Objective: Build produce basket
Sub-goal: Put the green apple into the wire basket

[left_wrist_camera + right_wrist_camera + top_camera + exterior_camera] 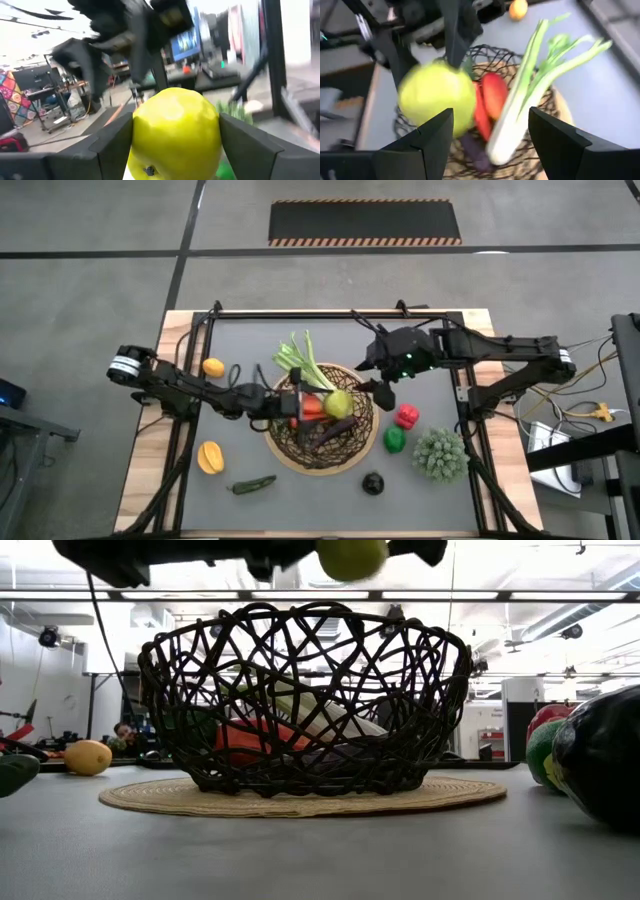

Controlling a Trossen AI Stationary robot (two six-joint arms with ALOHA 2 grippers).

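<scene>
Grey matting covers the worktop, framed by pale wood at its side edges, with bare concrete floor beyond. From above, the basket sits near the middle of the worktop, already holding a leek, a carrot and an eggplant. The left gripper reaches in from the left edge with its jaws grasping a yellow-green fruit over the basket. The right gripper hangs just beyond the basket's rim on the far right side. Loose produce lies around: two lemons toward the left edge, a green chili near the front, a red pepper and a green one beside the basket's right side.

At worktop height, the fruit hangs well above the wicker rim, clear of it.

Past the left arm's own fingers, the fruit is pinched between both pads, filling the gap.

The right wrist camera looks down on basket, leek and fruit; its own jaws stand apart with nothing between them.

I'd say the step is handing the fruit to the right gripper. Doing it well means holding it steady until the right jaws have closed on it before letting go, so it doesn't fall. The right arm is close; it should come in to take the fruit.
</scene>
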